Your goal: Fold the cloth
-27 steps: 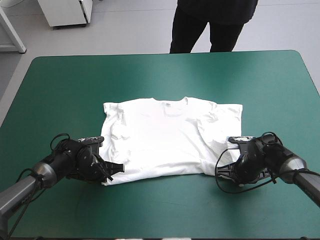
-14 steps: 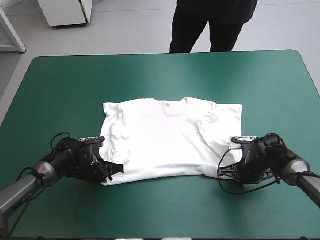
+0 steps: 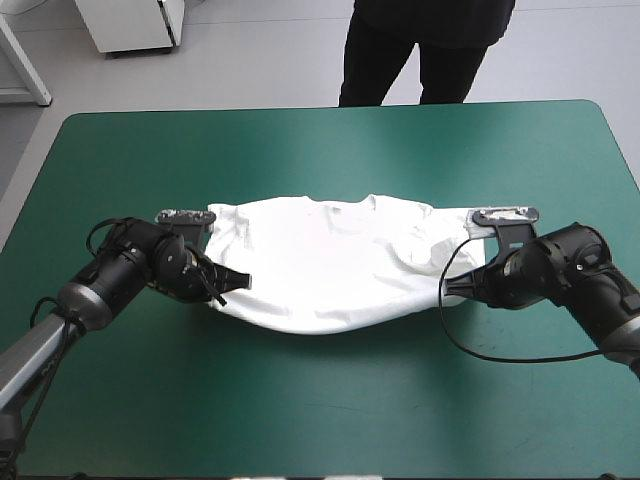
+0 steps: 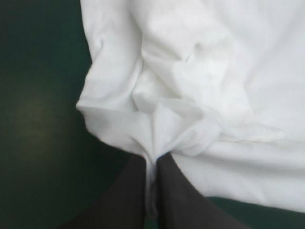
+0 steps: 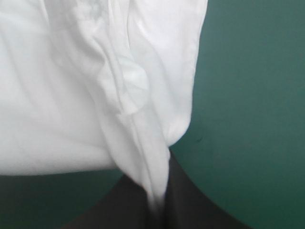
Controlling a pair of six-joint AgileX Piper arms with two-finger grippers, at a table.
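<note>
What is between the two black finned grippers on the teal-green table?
The white short-sleeved T-shirt spans from the left gripper to the right gripper, each pinching a near corner; the high view shows it.

No legible text or labels

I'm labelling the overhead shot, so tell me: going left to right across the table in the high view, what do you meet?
left gripper, pinching the shirt's left edge → T-shirt, sagging between the two grips → right gripper, pinching the right edge
</note>
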